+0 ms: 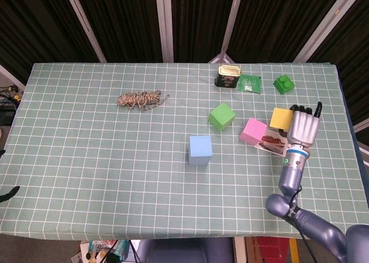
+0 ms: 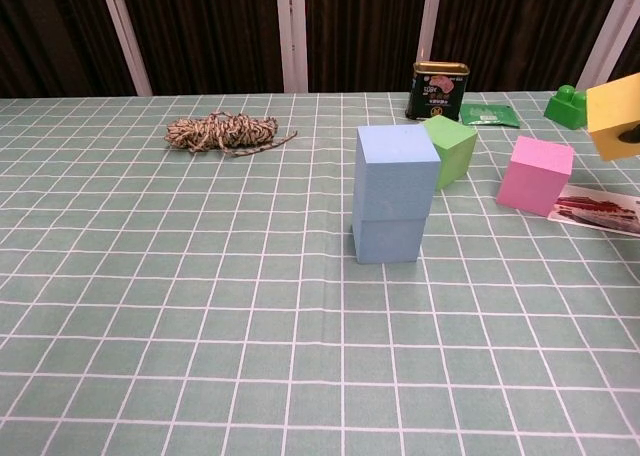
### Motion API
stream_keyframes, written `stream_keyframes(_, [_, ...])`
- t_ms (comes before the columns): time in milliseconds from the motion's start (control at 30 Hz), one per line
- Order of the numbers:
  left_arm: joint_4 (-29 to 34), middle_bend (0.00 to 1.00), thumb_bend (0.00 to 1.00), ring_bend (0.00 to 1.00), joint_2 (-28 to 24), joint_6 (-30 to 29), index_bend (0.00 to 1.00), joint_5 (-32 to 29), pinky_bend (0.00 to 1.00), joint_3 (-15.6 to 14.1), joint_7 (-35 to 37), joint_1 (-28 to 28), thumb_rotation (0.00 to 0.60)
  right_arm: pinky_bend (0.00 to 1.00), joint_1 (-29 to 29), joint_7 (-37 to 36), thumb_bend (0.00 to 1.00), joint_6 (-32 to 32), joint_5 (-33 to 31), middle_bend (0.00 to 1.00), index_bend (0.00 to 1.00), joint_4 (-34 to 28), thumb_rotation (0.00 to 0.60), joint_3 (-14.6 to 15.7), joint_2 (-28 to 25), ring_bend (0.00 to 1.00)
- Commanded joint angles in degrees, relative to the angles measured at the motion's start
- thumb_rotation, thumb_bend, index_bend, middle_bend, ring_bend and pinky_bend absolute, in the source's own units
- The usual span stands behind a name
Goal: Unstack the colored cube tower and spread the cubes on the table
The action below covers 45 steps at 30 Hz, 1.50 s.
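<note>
Two blue cubes [image 2: 395, 206] stand stacked mid-table; from above only the top blue face [image 1: 200, 149] shows. A green cube [image 1: 222, 116] lies tilted on the cloth behind them, also the green cube [image 2: 450, 148] in the chest view. A pink cube [image 1: 253, 130] sits to its right beside a picture card, the same pink cube [image 2: 536, 174]. My right hand [image 1: 304, 129] holds a yellow cube [image 1: 281, 118] above the table at the right; in the chest view the yellow cube [image 2: 615, 116] hangs at the frame edge. My left hand's fingertips show at the left edge of the head view.
A rope bundle [image 1: 140, 99] lies at the back left. A tin can [image 1: 228, 76], a green packet [image 1: 249, 83] and a green toy brick [image 1: 283, 83] stand at the back right. The picture card [image 1: 271, 143] lies under my right hand's side, near the right table edge.
</note>
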State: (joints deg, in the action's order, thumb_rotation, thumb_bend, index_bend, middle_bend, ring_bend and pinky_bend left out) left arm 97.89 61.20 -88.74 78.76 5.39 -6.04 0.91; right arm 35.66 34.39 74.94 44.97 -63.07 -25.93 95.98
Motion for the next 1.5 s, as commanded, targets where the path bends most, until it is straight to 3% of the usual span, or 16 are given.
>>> stream_keyframes(33, [0.07, 0.00, 0.17, 0.00, 0.06, -0.15, 0.18, 0.24, 0.08, -0.11, -0.11, -0.05, 0.600, 0.00, -1.14, -1.53, 0.24, -1.40, -1.83, 0.57, 0.55, 0.03, 0.600, -1.52, -1.63, 0.31])
stream_keyframes(167, [0.09, 0.00, 0.17, 0.00, 0.12, -0.61, 0.18, 0.45, 0.08, -0.08, -0.09, -0.21, 0.600, 0.00, -2.93, -3.61, 0.24, -4.01, -4.30, 0.57, 0.55, -2.84, 0.600, -2.82, -4.63, 0.31])
stream_keyframes(267, [0.07, 0.00, 0.17, 0.00, 0.09, -0.61, 0.18, 0.44, 0.08, -0.07, 0.03, -0.23, 0.600, 0.00, -5.22, -5.38, 0.24, -7.17, -6.70, 0.57, 0.55, -8.68, 0.600, -3.18, -8.24, 0.31])
stream_keyframes(533, [0.10, 0.00, 0.17, 0.00, 0.19, -0.35, 0.18, 0.35, 0.08, -0.10, -0.40, -0.12, 0.600, 0.00, -11.76, -11.84, 0.24, -13.44, -5.83, 0.56, 0.55, -23.79, 0.600, 0.80, -17.92, 0.31])
stream_keyframes(633, [0.13, 0.00, 0.17, 0.00, 0.03, -0.22, 0.18, 0.61, 0.08, -0.30, -0.20, -0.14, 0.600, 0.00, -12.39, -13.08, 0.24, -16.03, -5.98, 0.55, 0.55, -24.22, 0.600, 2.65, -19.55, 0.31])
stream_keyframes(800, [0.13, 0.00, 0.17, 0.00, -0.34, -0.28, 0.18, -0.06, 0.08, 0.10, 0.63, -0.25, 0.600, 0.00, -13.02, -14.08, 0.24, -14.59, -4.73, 0.55, 0.55, -19.80, 0.600, 5.07, -18.52, 0.31])
stream_keyframes(933, [0.07, 0.00, 0.17, 0.00, -0.42, -0.04, 0.18, -0.48, 0.08, 0.31, 0.97, -0.18, 0.600, 0.00, -14.73, -19.62, 0.24, -19.93, -3.95, 0.48, 0.54, -21.26, 0.600, 6.38, -21.49, 0.29])
stream_keyframes(1133, [0.10, 0.00, 0.17, 0.00, -0.62, 0.45, 0.18, -0.30, 0.08, 0.10, 1.36, -0.06, 0.600, 0.00, -16.59, -26.54, 0.23, -22.02, 3.14, 0.20, 0.33, -24.01, 0.600, 8.11, -24.49, 0.16])
stream_keyframes(1333, [0.17, 0.00, 0.17, 0.00, -0.35, 0.55, 0.18, -0.23, 0.08, -0.04, 0.54, 0.04, 0.600, 0.00, -16.78, -31.75, 0.17, -25.71, 7.74, 0.07, 0.15, -27.09, 0.600, 9.36, -28.16, 0.08])
stream_keyframes(1500, [0.16, 0.00, 0.17, 0.00, -0.42, 0.82, 0.18, -0.28, 0.08, -0.03, 0.58, 0.18, 0.600, 0.00, -16.36, -32.00, 0.15, -23.95, 7.73, 0.00, 0.04, -27.03, 0.600, 9.59, -27.92, 0.03])
